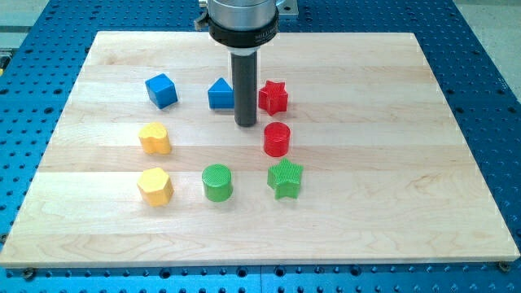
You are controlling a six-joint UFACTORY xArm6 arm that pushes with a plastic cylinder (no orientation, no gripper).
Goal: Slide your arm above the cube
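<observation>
The blue cube (161,90) sits on the wooden board at the upper left. My tip (246,124) rests on the board to the right of the cube, well apart from it. It stands just right of a blue triangular block (219,94), close to or touching it, and left of a red star (273,97). A red cylinder (277,139) lies just below and right of the tip.
A yellow heart-like block (155,138) and a yellow hexagonal block (155,186) lie below the cube. A green cylinder (217,182) and a green star (285,178) sit lower middle. The wooden board (407,163) lies on a blue perforated table (488,49).
</observation>
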